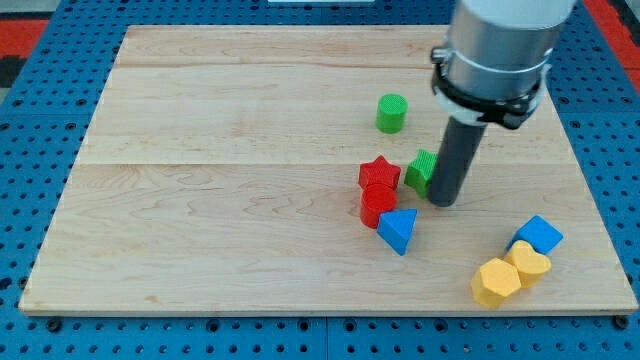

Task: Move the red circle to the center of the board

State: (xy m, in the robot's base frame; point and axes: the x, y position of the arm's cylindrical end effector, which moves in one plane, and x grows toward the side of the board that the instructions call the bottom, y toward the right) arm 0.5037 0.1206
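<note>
The red circle (376, 205) sits right of the board's middle, touching a red star (379, 173) just above it and a blue triangle (399, 230) at its lower right. My tip (444, 201) rests on the board to the right of the red circle, about a block's width away. A green block (421, 171) lies against the rod's left side, right of the red star; its shape is partly hidden by the rod.
A green cylinder (392, 113) stands above the cluster. At the lower right lie a blue cube (539, 236) and two yellow blocks (528, 263) (495, 282). The wooden board (220, 180) rests on a blue pegboard.
</note>
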